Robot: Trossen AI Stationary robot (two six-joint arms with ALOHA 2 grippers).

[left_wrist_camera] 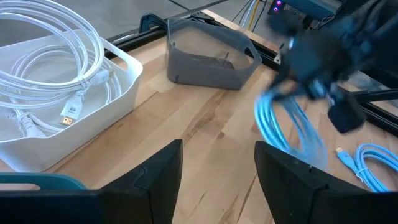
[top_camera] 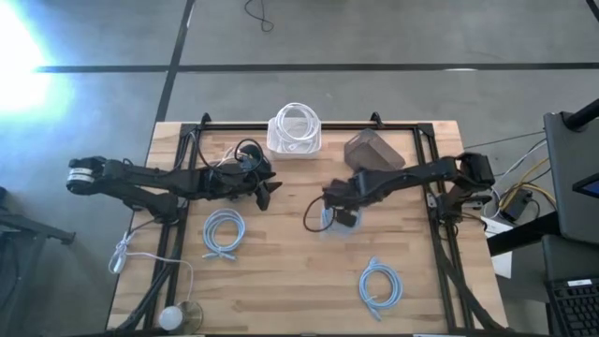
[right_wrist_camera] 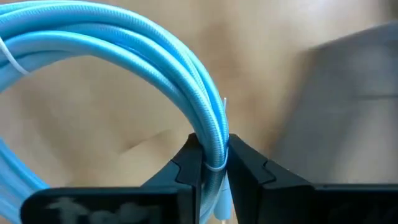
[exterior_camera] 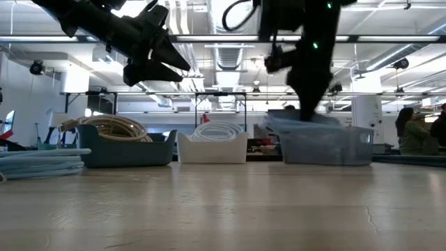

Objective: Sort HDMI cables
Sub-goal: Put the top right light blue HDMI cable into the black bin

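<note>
Nowhere any legible writing — right gripper [right_wrist_camera: 213, 163] clamps blue cable [right_wrist_camera: 155, 56] (coiled).

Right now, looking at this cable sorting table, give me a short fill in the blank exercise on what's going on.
1. The right gripper has its jaws shut on a light ____ cable coil.
2. The white bin holds ____ cables.
3. The grey bin looks ____.
4. The left gripper holds nothing; its jaws are ____.

Missing words: blue; white; empty; open

Grey concrete floor [top_camera: 374, 28] with dark seams; ceiling strip lights [exterior_camera: 390, 40]; seated person [exterior_camera: 411, 132] at far right.
</note>
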